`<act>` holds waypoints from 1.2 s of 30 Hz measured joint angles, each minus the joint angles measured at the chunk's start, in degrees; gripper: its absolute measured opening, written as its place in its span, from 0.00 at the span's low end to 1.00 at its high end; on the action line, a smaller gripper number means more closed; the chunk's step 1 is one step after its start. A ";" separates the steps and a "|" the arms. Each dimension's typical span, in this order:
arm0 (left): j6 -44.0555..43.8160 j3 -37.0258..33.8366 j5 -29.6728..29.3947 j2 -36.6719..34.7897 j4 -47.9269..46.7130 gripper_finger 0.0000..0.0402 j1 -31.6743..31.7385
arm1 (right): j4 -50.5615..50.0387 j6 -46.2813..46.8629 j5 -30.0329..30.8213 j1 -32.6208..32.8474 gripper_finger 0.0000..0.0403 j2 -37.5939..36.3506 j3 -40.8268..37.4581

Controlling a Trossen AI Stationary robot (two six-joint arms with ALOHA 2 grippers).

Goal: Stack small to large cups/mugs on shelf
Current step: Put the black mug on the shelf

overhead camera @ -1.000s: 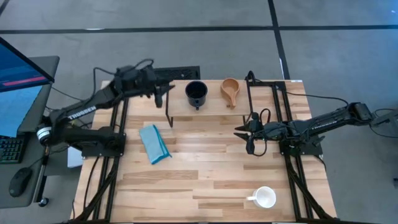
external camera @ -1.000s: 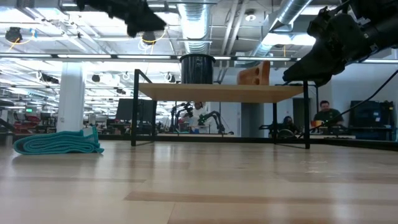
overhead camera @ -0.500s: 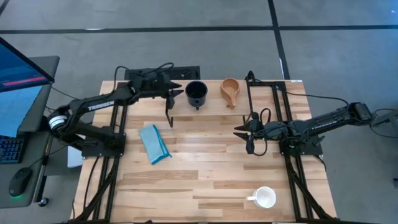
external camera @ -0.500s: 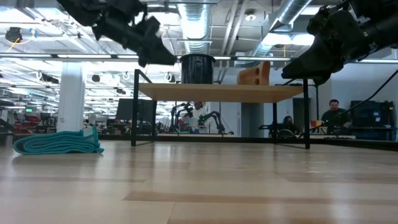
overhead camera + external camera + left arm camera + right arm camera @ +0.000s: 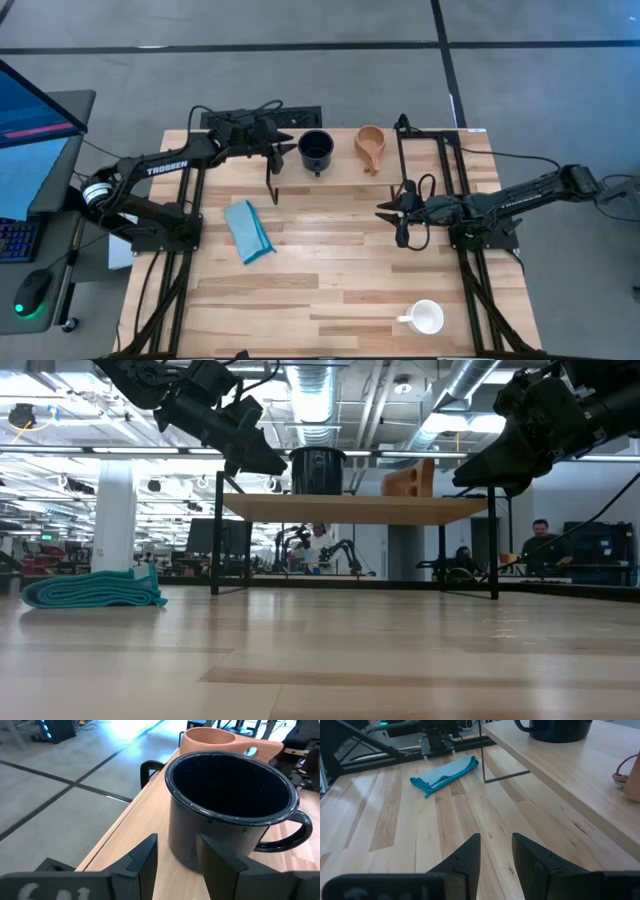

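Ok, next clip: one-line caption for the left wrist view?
Left end effector open just short of the dark mug on the shelf, wooden cup behind it.

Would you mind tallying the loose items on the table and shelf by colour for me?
Black: 1, the black mug on the shelf
Tan: 1, the wooden cup on the shelf
White: 1, the white mug on the table
Blue: 1, the folded cloth on the table
Total: 4

wooden cup [image 5: 634, 779]: cut off by edge; dark mug [image 5: 555, 730]: top cropped
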 joint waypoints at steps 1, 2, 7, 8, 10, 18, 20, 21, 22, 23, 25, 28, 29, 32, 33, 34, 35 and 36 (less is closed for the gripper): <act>-0.09 0.00 0.01 0.00 0.12 0.31 -0.04 | 0.00 0.01 0.00 0.00 0.33 -0.02 0.00; -0.30 0.00 0.05 0.00 0.29 0.31 -0.04 | -0.02 0.02 0.00 0.00 0.33 -0.02 0.00; -1.74 0.02 3.24 0.18 2.68 0.31 -0.06 | -0.02 -0.01 0.00 0.00 0.33 0.00 0.00; -2.04 0.02 3.56 0.27 2.85 0.31 -0.06 | -0.04 -0.01 0.00 0.00 0.33 0.00 0.00; -2.29 0.02 3.51 0.28 2.84 0.31 -0.08 | -0.04 -0.03 0.00 0.00 0.33 -0.02 0.00; -2.36 0.03 3.13 0.76 3.44 0.31 -0.34 | -0.28 -0.05 0.00 0.00 0.33 0.00 0.00; -2.68 0.07 3.29 1.82 3.79 0.31 -0.32 | -0.28 -0.05 0.00 0.00 0.33 -0.02 0.00; -2.89 0.07 3.48 2.68 4.31 0.31 -0.32 | -0.28 -0.07 0.00 0.00 0.33 -0.02 0.00; -3.24 0.09 3.70 3.60 4.90 0.31 -0.32 | -0.28 -0.07 0.00 0.00 0.33 -0.02 0.00; -3.51 0.09 4.19 4.71 5.33 0.31 -0.32 | -0.28 -0.09 0.00 0.00 0.33 -0.01 0.00; -3.57 0.09 4.46 6.79 6.82 0.31 -0.32 | -0.28 -0.07 0.00 0.00 0.33 0.00 0.00; -3.63 1.12 4.55 9.17 7.27 0.31 -0.32 | -0.36 -0.07 0.00 0.00 0.33 -0.01 0.00; -3.63 1.75 4.65 9.71 7.24 0.31 -0.34 | -0.48 -0.06 0.00 0.00 0.33 -0.02 0.00; -3.54 3.79 6.41 10.89 7.34 0.31 -0.42 | -0.81 -0.05 0.00 0.00 0.33 -0.01 0.00; -3.53 4.55 6.94 11.16 7.26 0.31 -0.43 | -0.81 -0.05 0.00 0.00 0.33 -0.01 0.00; -3.67 5.23 7.35 11.26 6.73 0.31 -0.43 | -0.79 -0.05 0.00 0.00 0.33 0.00 0.00; -3.70 5.81 7.19 11.20 5.53 0.31 -0.43 | -0.81 -0.05 0.00 0.00 0.33 0.00 0.00; -3.38 6.41 6.43 11.19 4.31 0.31 -0.47 | -0.81 -0.05 0.00 0.00 0.33 0.00 0.00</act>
